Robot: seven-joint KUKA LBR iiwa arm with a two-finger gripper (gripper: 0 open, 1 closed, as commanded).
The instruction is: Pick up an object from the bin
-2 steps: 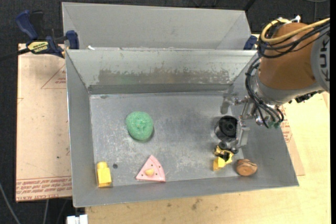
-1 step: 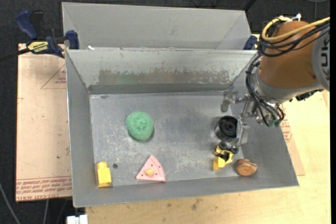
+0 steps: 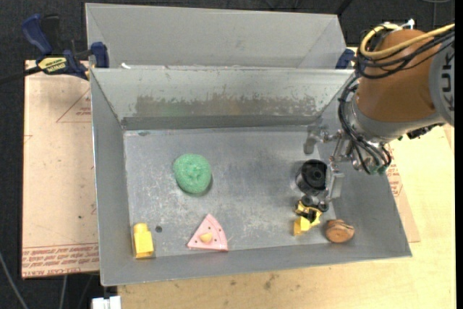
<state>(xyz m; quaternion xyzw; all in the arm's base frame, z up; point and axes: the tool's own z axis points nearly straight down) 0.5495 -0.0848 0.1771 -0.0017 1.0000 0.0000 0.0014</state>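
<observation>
My gripper (image 3: 333, 174) hangs low over the right part of the bin, under the orange-covered wrist. Right beside it on its left is a black round thing with a ring-shaped top (image 3: 313, 175); whether the gripper touches it I cannot tell. Just below lies a small yellow and black toy (image 3: 307, 216). A brown rounded lump (image 3: 338, 231) rests near the front right corner, a little to the right of the toy.
A green fuzzy ball (image 3: 192, 174) lies left of the middle of the bin. Near the front wall are a pink triangle with a yellow spot (image 3: 208, 235) and a yellow block (image 3: 143, 240). The arm comes in over the right rim.
</observation>
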